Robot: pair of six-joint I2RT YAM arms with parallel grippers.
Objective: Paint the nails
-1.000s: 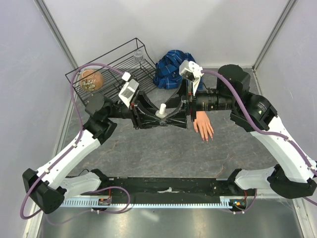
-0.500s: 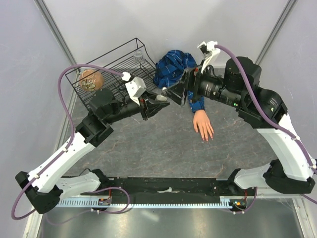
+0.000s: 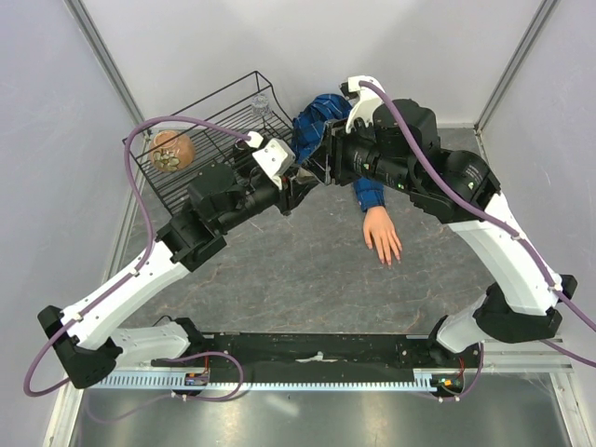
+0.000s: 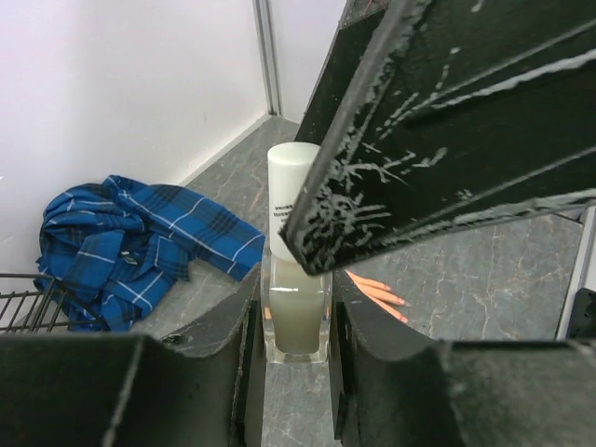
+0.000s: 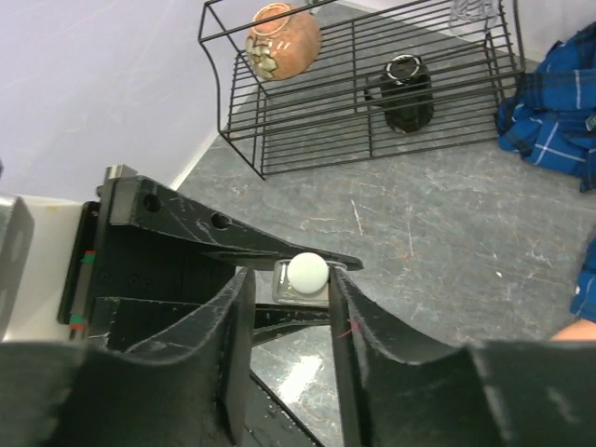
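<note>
Nails point(image 3: 389, 260) tip the fingers of a mannequin hand point(image 3: 382, 237) that lies flat on the table point(image 3: 307, 289), fingers pointing toward the arm bases. It sits to the right of both grippers and nearer the bases, touched by neither. In the left wrist view its pink fingertips point(image 4: 377, 291) show just past the bottle point(image 4: 296, 317), under the right gripper's black finger. The left gripper point(image 4: 295, 326) is clamped on the clear bottle's body and holds it upright. The right gripper point(image 5: 291, 277) reaches in from the opposite side, a finger on each side of the white cap point(image 5: 307, 271). Whether its pads actually pinch the cap cannot be told. Beyond the two grippers a blue plaid shirt point(image 3: 321, 121) is bunched against the back wall, its sleeve running down to the hand. Left of the shirt stands a black wire rack point(image 3: 200, 121) holding a brown pot point(image 3: 171, 151) and a dark jar point(image 5: 407, 91).
</note>
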